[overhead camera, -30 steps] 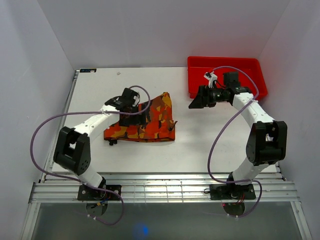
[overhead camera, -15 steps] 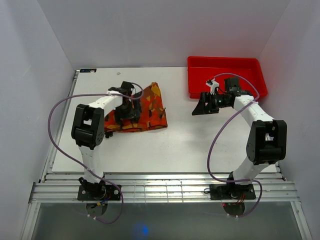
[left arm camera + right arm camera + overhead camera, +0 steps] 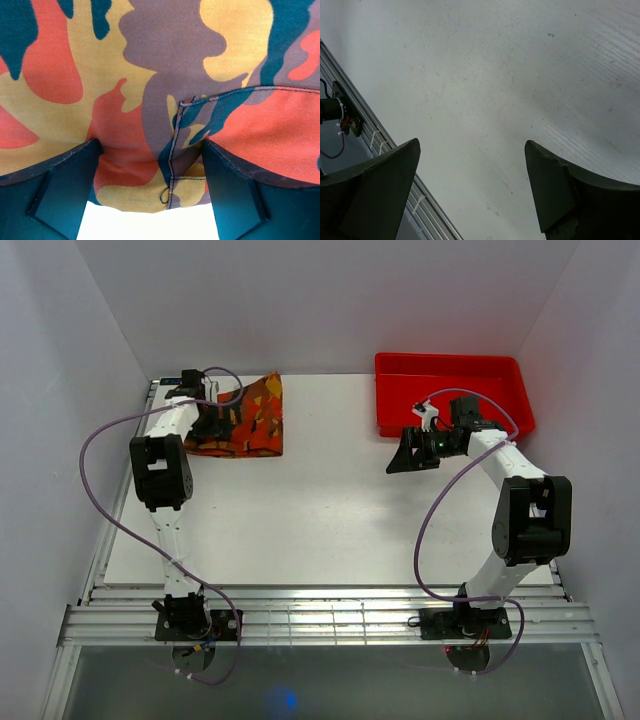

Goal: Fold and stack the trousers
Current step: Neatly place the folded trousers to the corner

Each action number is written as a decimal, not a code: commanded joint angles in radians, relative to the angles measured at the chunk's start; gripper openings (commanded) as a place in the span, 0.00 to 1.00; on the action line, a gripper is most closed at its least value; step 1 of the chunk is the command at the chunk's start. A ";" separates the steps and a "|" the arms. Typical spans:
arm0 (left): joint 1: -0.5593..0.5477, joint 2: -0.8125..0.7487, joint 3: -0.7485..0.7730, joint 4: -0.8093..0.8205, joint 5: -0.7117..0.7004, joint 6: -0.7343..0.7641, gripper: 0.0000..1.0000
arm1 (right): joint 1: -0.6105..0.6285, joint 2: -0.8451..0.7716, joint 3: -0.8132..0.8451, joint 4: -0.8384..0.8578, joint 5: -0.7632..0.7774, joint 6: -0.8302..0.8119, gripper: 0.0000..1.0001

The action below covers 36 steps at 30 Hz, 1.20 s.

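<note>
**Operator:** Report the position of the trousers.

**Unit:** The trousers (image 3: 248,422) lie as a folded bundle at the far left corner of the table (image 3: 330,520). They are well apart from the red tray (image 3: 450,358) at the far right corner.

**Operator:** Orientation?

**Unit:** The straight near edge runs left to right, parallel to the table's front. The far right corner tapers to a point toward the back wall. My left wrist view shows a stitched seam (image 3: 172,150) that runs toward the camera, then branches right along a hem.

**Operator:** Jaw status?

**Unit:** My left gripper (image 3: 213,422) sits on the bundle's left side. Its jaws are spread wide, with camouflage cloth filling the gap and lying under both tips. My right gripper (image 3: 398,452) hovers near the tray's front, jaws spread wide and holding nothing, with bare table below.

**Operator:** Surface and enclosure?

**Unit:** The table is matte white and faintly scuffed. White walls (image 3: 320,300) stand on three sides, and an aluminium rail (image 3: 320,615) runs along the near edge.

**Operator:** Markings?

**Unit:** One small dark tag (image 3: 175,381) sits at the table's far left corner. Its writing is too small to read.
</note>
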 commanded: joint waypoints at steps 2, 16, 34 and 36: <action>0.098 0.267 0.159 -0.057 -0.041 0.160 0.92 | -0.012 -0.016 -0.001 -0.006 -0.013 -0.034 0.90; 0.154 0.421 0.382 -0.040 -0.050 0.174 0.92 | -0.022 -0.007 0.017 -0.039 -0.012 -0.061 0.90; 0.213 0.353 0.233 -0.042 -0.018 -0.085 0.83 | -0.022 -0.028 0.021 -0.059 -0.013 -0.064 0.90; 0.216 0.331 0.184 -0.030 -0.024 -0.109 0.83 | -0.022 -0.028 0.021 -0.059 -0.013 -0.063 0.90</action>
